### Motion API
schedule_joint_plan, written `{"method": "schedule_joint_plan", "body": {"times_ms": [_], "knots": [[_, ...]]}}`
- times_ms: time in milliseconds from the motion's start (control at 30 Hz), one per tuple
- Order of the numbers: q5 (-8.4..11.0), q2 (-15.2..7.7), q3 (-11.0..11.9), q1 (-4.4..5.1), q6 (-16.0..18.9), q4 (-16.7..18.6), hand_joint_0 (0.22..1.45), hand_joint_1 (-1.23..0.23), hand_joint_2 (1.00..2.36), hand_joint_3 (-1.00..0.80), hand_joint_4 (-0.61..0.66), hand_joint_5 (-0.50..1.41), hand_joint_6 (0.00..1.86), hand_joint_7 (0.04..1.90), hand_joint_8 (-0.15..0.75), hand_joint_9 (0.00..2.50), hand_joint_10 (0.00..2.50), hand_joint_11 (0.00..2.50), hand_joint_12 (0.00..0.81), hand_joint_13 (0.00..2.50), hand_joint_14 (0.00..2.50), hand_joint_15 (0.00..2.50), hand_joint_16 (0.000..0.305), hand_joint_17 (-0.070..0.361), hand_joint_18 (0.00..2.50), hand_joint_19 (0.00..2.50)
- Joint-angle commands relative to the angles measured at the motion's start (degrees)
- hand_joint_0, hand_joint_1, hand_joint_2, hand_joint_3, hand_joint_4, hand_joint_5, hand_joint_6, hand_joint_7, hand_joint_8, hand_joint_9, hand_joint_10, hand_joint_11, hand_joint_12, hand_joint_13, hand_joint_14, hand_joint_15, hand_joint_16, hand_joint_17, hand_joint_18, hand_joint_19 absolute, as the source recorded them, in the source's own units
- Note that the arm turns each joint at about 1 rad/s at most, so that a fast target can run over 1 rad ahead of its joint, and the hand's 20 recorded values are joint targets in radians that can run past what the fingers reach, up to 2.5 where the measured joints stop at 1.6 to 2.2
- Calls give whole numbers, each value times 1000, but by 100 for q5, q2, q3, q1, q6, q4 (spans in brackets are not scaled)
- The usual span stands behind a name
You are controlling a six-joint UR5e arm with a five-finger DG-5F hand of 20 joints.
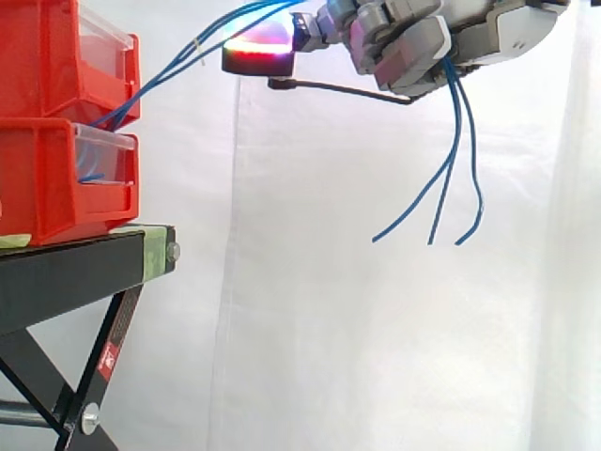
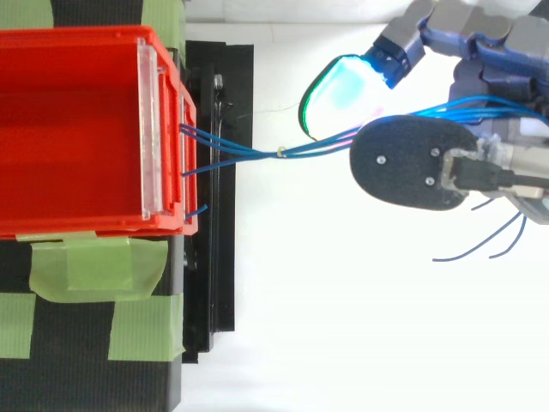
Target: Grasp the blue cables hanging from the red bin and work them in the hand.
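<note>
**Cables in grip, bin well off**

We see the robot hand (image 1: 413, 42) clenched round the blue cables (image 2: 257, 154). From it they run nearly straight to the red bin (image 2: 77, 225) — well apart — while the loose ends (image 1: 457, 141) dangle below it. Working them, we judge, tugs along that line.

Hand (image 1: 413, 47) of light grey blocky segments, thick fingertip pad (image 1: 258, 49) glowing red and white in side view, green and cyan from above, black oval plate (image 2: 410, 165) with three small screws
</note>
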Motion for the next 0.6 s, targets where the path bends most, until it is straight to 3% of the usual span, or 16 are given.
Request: {"method": "schedule_joint_plan", "body": {"times_ms": [0, 200, 567], "knots": [[0, -6, 0, 3, -1, -3, 902, -605, 1013, -705, 325, 343, 29, 1363, 477, 600, 2500, 2500, 454, 945, 2500, 1334, 49, 111, 1587, 1403], [0, -6, 0, 20, -1, 6, 961, -620, 1020, -509, 335, 348, 42, 1359, 485, 651, 2500, 2500, 448, 967, 2500, 1345, 50, 112, 1621, 1428], [0, -6, 0, 29, -1, 6, 1027, -625, 1025, -319, 327, 332, 2, 1318, 465, 626, 2500, 2500, 460, 961, 2500, 1371, 50, 113, 1574, 1355]]}}
